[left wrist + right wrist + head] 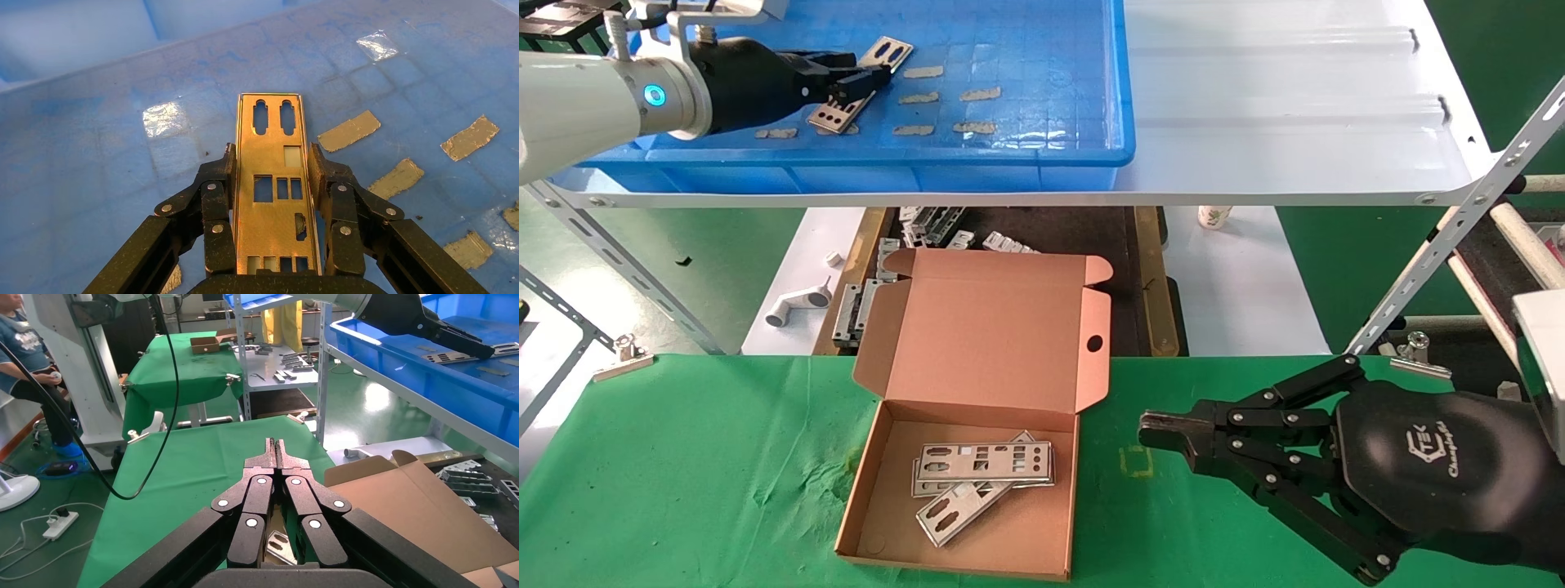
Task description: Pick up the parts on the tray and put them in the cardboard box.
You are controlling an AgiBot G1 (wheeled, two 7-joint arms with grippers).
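Left gripper (272,184) pinches 1 thin, stiff, light silver slotted metal plate (276,190) by its long edges in the far-left blue plastic tray (1042,155); slippery; right gripper (1164,433) pressed together

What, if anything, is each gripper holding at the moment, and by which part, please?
The left gripper clasps a silver plate by its long edges, in the blue tray. The right gripper, shut, holds nothing.
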